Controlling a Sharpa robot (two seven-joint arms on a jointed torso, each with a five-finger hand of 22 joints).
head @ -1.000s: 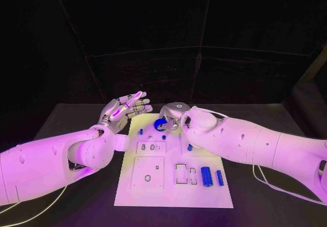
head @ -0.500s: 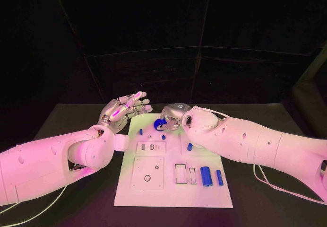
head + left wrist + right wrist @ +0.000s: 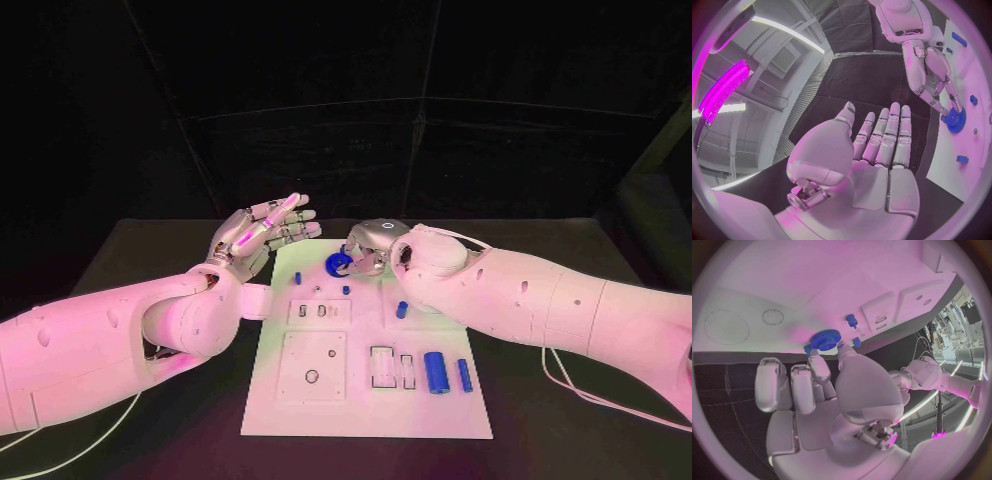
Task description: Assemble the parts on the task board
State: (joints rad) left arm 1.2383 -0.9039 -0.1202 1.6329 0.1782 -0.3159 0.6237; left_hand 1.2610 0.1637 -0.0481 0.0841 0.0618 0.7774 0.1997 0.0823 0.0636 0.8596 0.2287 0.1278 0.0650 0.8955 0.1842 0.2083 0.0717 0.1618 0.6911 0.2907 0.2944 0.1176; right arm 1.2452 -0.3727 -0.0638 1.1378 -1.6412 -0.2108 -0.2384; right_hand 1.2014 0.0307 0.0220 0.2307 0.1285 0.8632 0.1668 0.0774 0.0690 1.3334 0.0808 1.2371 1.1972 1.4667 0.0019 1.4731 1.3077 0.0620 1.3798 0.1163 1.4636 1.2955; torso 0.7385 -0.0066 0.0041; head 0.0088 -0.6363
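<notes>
The white task board (image 3: pixel 368 400) lies in the middle of the black table. My right hand (image 3: pixel 369 246) is over the board's far end and pinches a blue gear (image 3: pixel 339 264) between thumb and a finger. In the right wrist view the gear (image 3: pixel 824 340) sits at the fingertips of that hand (image 3: pixel 817 390), close above the board (image 3: pixel 817 285); whether it touches, I cannot tell. My left hand (image 3: pixel 265 231) is raised beside the board's far left corner, fingers straight and apart, holding nothing. The left wrist view shows its bare palm (image 3: pixel 879 150) and the gear (image 3: pixel 956 120).
Two blue cylinders (image 3: pixel 436 372) (image 3: pixel 464 375) lie near the board's right side beside rectangular slots (image 3: pixel 384 367). Small blue pegs (image 3: pixel 402 310) (image 3: pixel 299 278) (image 3: pixel 346 289) are farther up the board. A square plate with an oval hole (image 3: pixel 312 376) is on the board's left half.
My right forearm has drifted slightly to the right, while its hand and the gear stay almost where they were. The left hand has not moved.
</notes>
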